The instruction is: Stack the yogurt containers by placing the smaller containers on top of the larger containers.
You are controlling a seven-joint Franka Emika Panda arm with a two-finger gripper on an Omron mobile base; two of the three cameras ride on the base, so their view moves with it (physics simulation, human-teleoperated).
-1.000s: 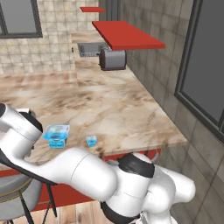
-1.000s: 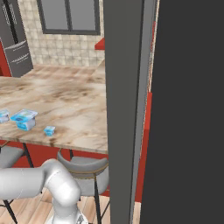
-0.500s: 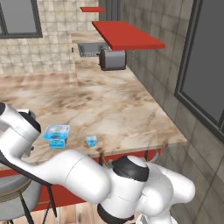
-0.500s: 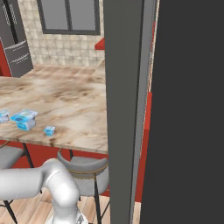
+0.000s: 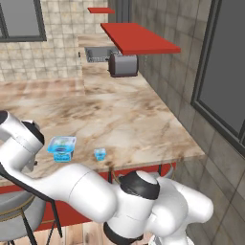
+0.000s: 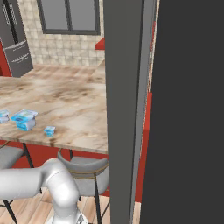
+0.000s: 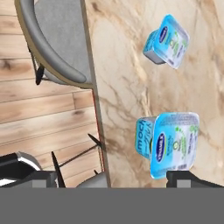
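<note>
Three light-blue yogurt containers stand near the marble counter's front edge. The widest tub (image 5: 61, 147) (image 6: 25, 119) has the tiny cup (image 5: 100, 153) (image 6: 49, 130) to its right, and the mid-sized tub (image 6: 3, 116) sits at the left border of the right base view. In the hand view the wider-looking tub (image 7: 173, 144) is nearest, with another tub (image 7: 168, 39) farther up. My gripper (image 7: 114, 178) is open above the counter edge with nothing between its fingertips (image 7: 188, 178). One tip sits just under the near tub.
A grey stool (image 7: 57, 39) stands below the counter edge (image 7: 94, 100) over wooden floor. A toaster (image 5: 123, 64) and a red shelf (image 5: 139, 38) are at the counter's far end. A dark pillar (image 6: 127, 109) blocks the middle of the right base view.
The arm's lower links have shifted slightly. The tubs have not moved and the gripper stays open.
</note>
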